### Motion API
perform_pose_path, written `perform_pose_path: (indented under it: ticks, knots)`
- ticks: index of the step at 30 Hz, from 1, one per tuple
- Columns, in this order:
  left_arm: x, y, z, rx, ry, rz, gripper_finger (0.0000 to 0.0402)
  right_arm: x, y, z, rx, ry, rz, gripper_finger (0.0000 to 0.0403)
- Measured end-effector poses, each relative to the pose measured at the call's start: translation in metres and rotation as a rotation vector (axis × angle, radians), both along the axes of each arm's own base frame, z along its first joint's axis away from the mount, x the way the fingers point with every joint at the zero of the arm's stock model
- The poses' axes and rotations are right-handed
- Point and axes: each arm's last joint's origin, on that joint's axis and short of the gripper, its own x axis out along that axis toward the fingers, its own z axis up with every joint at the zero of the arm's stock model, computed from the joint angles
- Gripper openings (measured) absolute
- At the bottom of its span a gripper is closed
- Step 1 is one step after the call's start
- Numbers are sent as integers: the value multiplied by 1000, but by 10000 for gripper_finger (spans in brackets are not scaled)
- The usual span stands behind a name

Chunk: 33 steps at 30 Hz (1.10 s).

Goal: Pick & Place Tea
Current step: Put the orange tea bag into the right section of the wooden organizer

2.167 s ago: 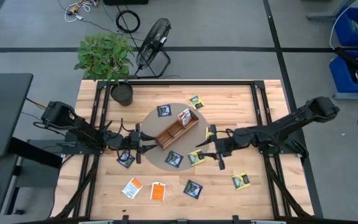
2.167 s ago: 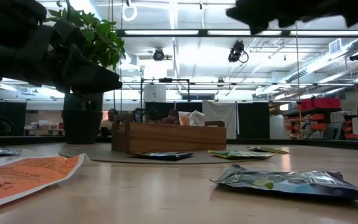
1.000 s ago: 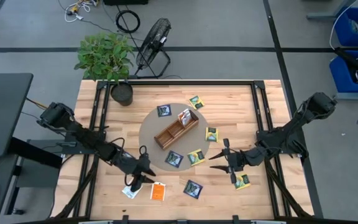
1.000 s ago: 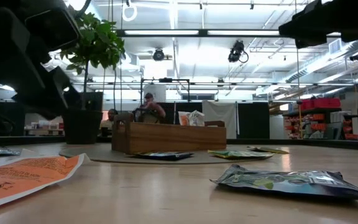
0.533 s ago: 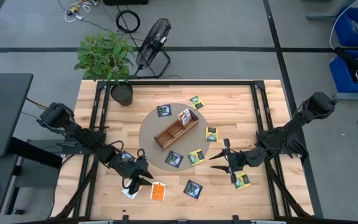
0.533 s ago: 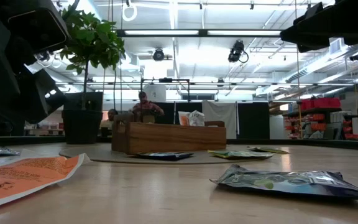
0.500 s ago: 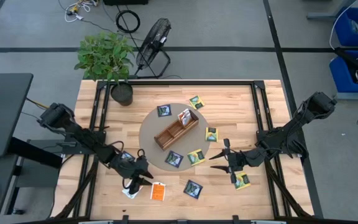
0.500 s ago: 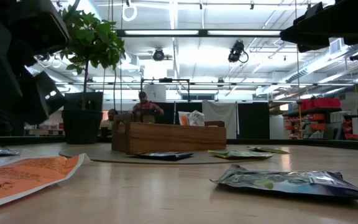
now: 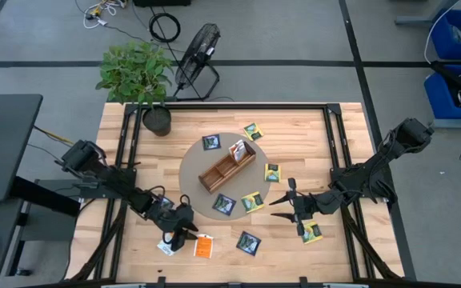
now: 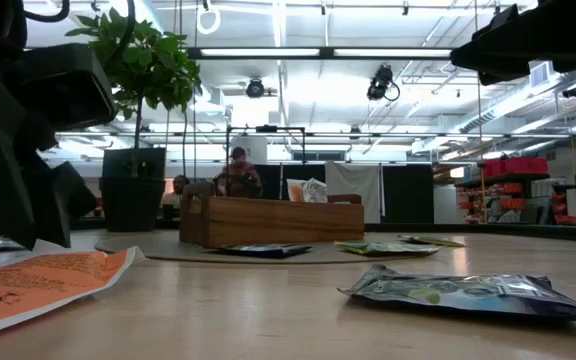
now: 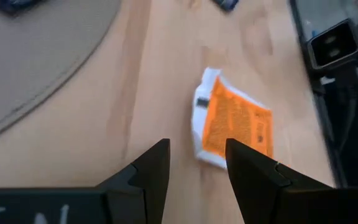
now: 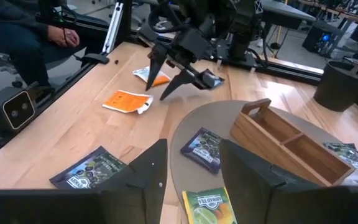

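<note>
Several tea packets lie flat on the table. An orange-and-white packet (image 11: 232, 121) (image 9: 204, 246) lies just ahead of my left gripper (image 11: 197, 163) (image 9: 184, 232), which is open and low over the table near its front left. A second orange-and-white packet (image 9: 166, 246) lies beside that gripper. My right gripper (image 9: 282, 201) (image 12: 191, 163) hangs open above the table's right half, close to a yellow-green packet (image 9: 310, 233) and empty. The wooden tray (image 9: 226, 166) stands on a round mat (image 9: 190, 172).
Navy packets (image 9: 248, 242) (image 9: 223, 205) and yellow-green ones (image 9: 252, 202) (image 9: 272, 172) lie around the tray. A potted plant (image 9: 157, 120) stands at the far left corner. Black frame rails (image 9: 122, 160) run along both table sides. A person (image 12: 36, 37) sits beyond the near edge.
My left gripper has sunk toward the table and crept toward the near edge, closing on the orange-and-white packets while turning a good way. Its fingers stay open. My right gripper has sunk a little and drawn back from the tray.
</note>
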Motion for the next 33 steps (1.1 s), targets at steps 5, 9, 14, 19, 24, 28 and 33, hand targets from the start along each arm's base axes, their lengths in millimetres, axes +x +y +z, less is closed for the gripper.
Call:
perform_pose_path:
  ticks: [5,9,14,19,24,28,33]
  knots:
    - [1,-1,-1,-16,3,-21,163,0,-1,-1,-14,-1,-38,155]
    - [1,-1,-1,-13,3,-15,162,0,-2,-1,-17,-1,-44,155]
    - [3,-1,-4,2,5,-5,158,0,-2,-1,-18,-1,-46,155]
    - [20,-11,-8,-7,4,-38,149,0,-2,-1,-14,6,-48,155]
    - [28,-18,-8,-2,23,-65,136,0,-2,-2,-19,13,-49,155]
    - [27,-17,-9,7,40,-71,115,0,-2,-2,-18,13,-49,155]
    - [26,-16,-11,37,61,-83,61,0,-2,-2,-13,14,-51,155]
